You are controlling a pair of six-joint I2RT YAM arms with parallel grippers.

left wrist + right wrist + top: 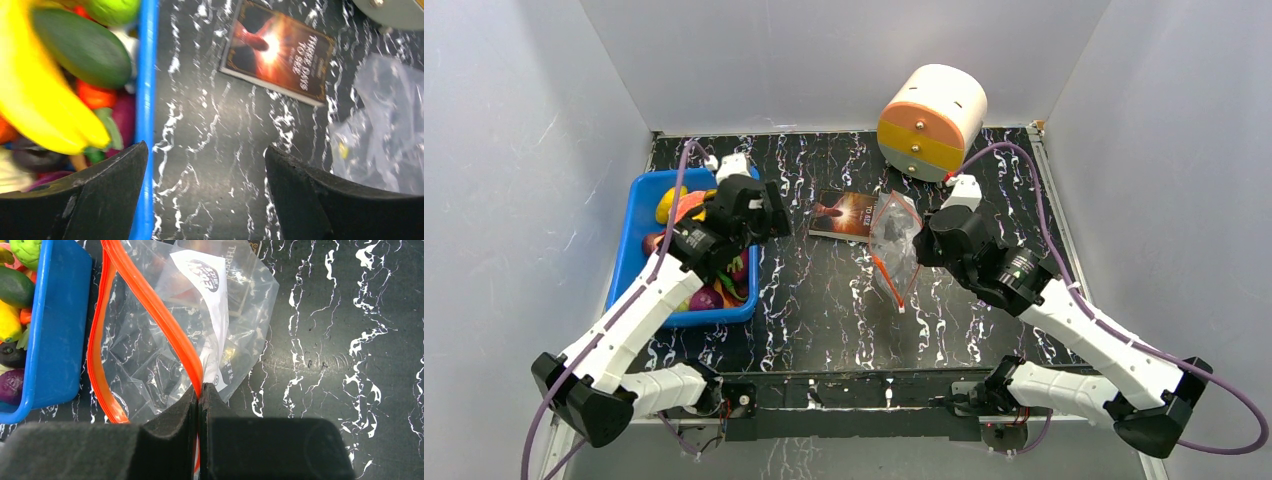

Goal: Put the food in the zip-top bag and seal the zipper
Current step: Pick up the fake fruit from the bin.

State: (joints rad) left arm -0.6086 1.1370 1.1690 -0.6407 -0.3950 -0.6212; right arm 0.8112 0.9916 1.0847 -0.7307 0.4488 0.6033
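Title on book (280,50) reads "THREE DAYS TO SEE"; right gripper (199,392) clamped on zip-top bag (150,370) zipper (163,322); left gripper (206,152) spread apart over bin (146,90) rim.

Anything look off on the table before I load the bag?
Nothing spilled or damaged. The bag is crumpled, held by the right gripper at its zipper, mouth open, overlapping a book. Food sits in the bin.

The left pincer (205,155) hangs spread wide on its outstretched arm, well left of the zip-top bag (145,370). The right pincer (198,397), arm bent inward, pinches that bag's zipper (160,315).
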